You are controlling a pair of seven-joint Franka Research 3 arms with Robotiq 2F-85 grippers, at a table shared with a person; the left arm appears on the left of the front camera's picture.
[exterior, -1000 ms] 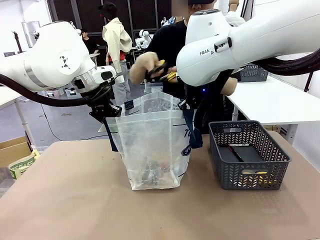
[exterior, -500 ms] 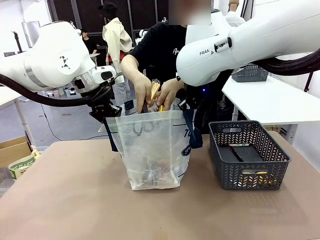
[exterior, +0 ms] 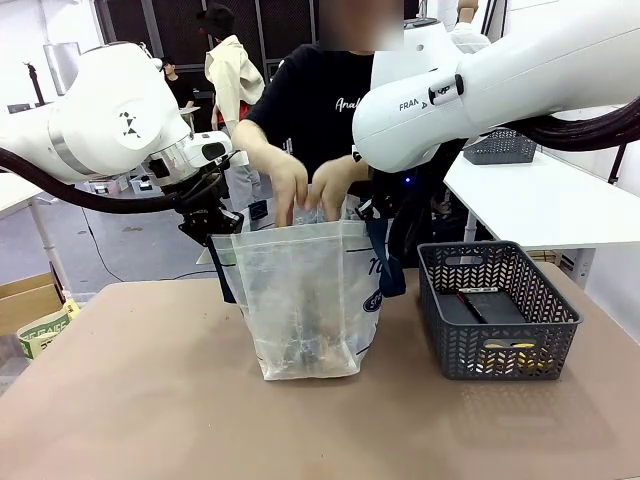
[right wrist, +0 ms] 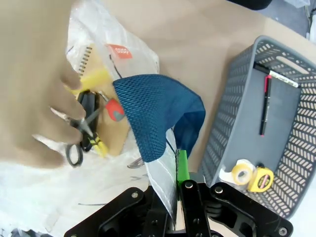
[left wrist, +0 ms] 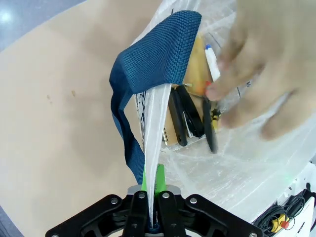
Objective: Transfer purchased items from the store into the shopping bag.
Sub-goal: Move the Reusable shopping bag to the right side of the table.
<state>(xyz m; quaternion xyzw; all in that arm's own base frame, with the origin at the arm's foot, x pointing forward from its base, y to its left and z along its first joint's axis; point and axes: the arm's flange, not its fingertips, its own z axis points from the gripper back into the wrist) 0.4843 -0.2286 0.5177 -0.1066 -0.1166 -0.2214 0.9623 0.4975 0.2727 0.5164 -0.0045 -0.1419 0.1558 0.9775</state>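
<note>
Left end effector (left wrist: 152,180) was fully closed, green pads pinching the rim of the shopping bag (exterior: 300,300) next to a navy strap (left wrist: 158,54). Right end effector (right wrist: 178,173) was likewise closed on the opposite rim. The bag hung between the two end effectors, its mouth spread just beyond their fingertips and its base on the desk (exterior: 150,400) below them. The person's hands (exterior: 290,185) were in the mouth, between the end effectors, with scissors (right wrist: 79,133) and a spiral notebook (right wrist: 101,61) going in among the purchased items.

Risks, as judged: only a thin fold of film sat between each pair of pads, so a downward push from the hands or the weight of the goods could pull the rim free and collapse the mouth. The scissor tips could snag or pierce the film. Any arm motion while the hands were that close could stretch or tear the bag, or catch a finger.

The store (exterior: 447,320) stood on the desk beside and below the right end effector, on the side away from the bag and apart from it. It held a pen (right wrist: 263,106), a tape roll (right wrist: 242,173) and a yellow tape measure (right wrist: 260,178), not yet transferred.
</note>
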